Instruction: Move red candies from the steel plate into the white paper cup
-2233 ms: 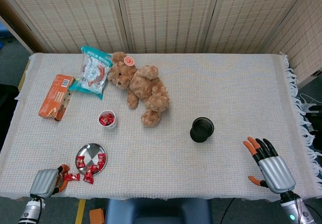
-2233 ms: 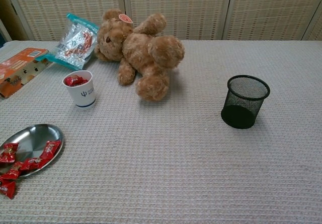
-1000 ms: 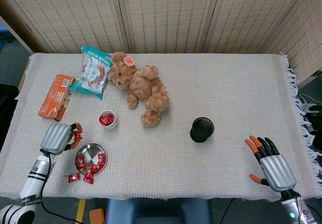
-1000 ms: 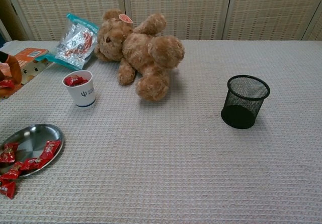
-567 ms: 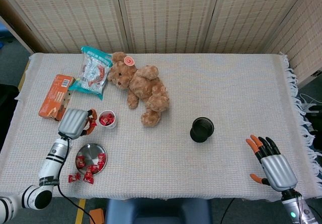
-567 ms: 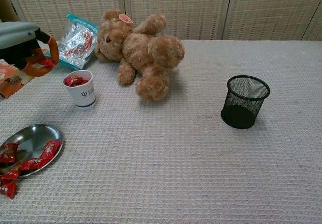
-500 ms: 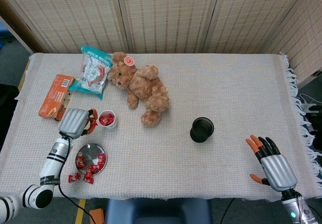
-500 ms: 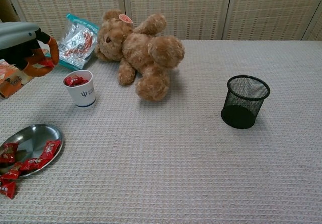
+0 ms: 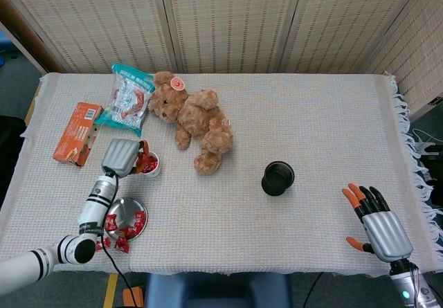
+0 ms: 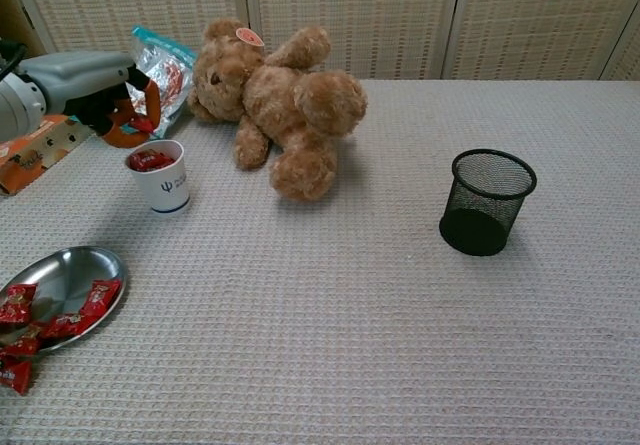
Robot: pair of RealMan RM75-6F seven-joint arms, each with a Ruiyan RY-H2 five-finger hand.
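The white paper cup (image 9: 149, 165) (image 10: 161, 180) stands left of centre with red candies inside. My left hand (image 9: 123, 157) (image 10: 95, 93) hovers just above and left of the cup's rim, pinching a red candy (image 10: 141, 123) between its orange fingertips. Nearer the front edge lies the steel plate (image 9: 121, 210) (image 10: 60, 270), with red candies (image 9: 138, 219) (image 10: 97, 293) along its near side. Two more candies (image 9: 121, 239) (image 10: 13, 375) lie on the cloth just off the plate. My right hand (image 9: 378, 226) hangs open with fingers spread at the front right corner, seen only in the head view.
A brown teddy bear (image 9: 195, 120) (image 10: 282, 100) lies right of and behind the cup. A black mesh pot (image 9: 277, 178) (image 10: 487, 202) stands right of centre. An orange box (image 9: 77, 133) (image 10: 35, 150) and a snack bag (image 9: 129, 98) (image 10: 152, 77) lie at the back left.
My left hand rose from the front edge by the plate, carrying a red candy, and moved back and right until it reached the cup. The right hand barely shifted.
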